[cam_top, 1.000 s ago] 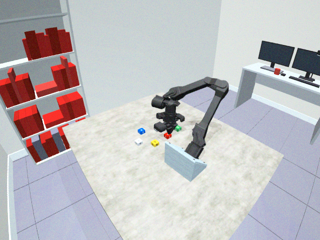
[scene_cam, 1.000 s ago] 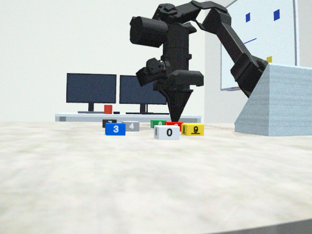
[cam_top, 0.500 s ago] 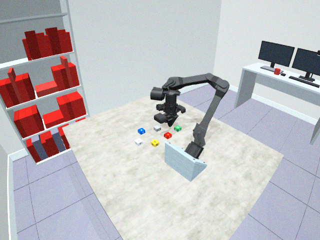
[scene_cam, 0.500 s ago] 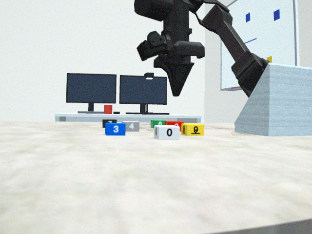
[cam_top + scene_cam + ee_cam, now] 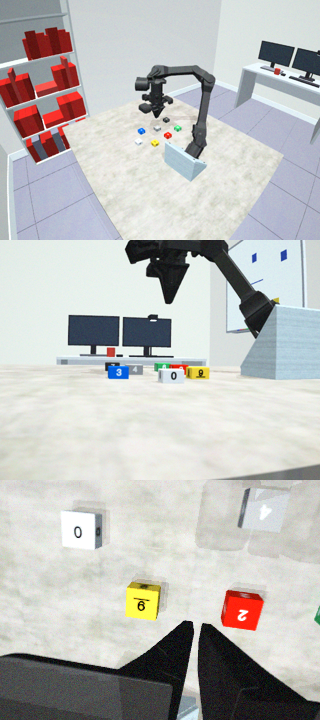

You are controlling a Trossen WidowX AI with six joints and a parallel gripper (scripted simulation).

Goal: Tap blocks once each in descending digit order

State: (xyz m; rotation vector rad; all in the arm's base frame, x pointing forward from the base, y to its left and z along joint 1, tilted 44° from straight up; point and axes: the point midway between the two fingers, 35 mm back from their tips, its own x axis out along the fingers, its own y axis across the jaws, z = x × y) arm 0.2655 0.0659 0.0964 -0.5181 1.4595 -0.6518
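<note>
My gripper is shut and empty, high above the blocks. In the wrist view its tips show between the yellow block 9 and the red block 2. The white block 0, grey block 4, blue block 3, green block 6 and black block 7 stand apart on the table.
The light blue angled base of the arm stands on the table near the yellow and red blocks. A shelf with red books is at the left. A desk with two monitors is beyond the table.
</note>
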